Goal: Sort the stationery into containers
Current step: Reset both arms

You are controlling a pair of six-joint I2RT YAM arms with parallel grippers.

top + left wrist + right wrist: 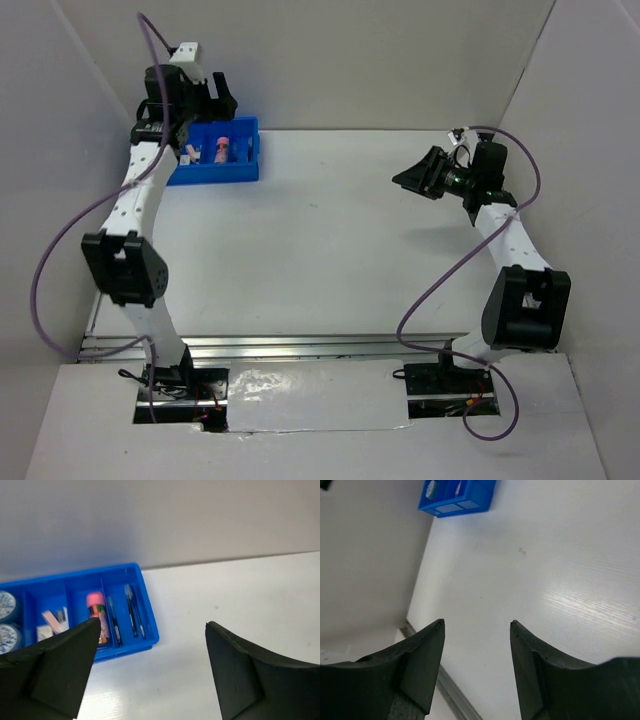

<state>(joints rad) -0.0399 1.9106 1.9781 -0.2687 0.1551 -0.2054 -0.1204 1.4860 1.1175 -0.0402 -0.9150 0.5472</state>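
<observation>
A white table [330, 240] sits between pale walls [350, 60], a metal rail [300, 347] along its near edge.

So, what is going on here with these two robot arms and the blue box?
Two robot arms are in view, with stationery in a blue tray at the far left of the table. The left arm's fingers hover over the tray, open and empty. The tray's compartments hold tape rolls, small erasers, a pink tube and pens. The right arm's fingers are open and empty above the table. No loose item is visible outside the tray.
</observation>
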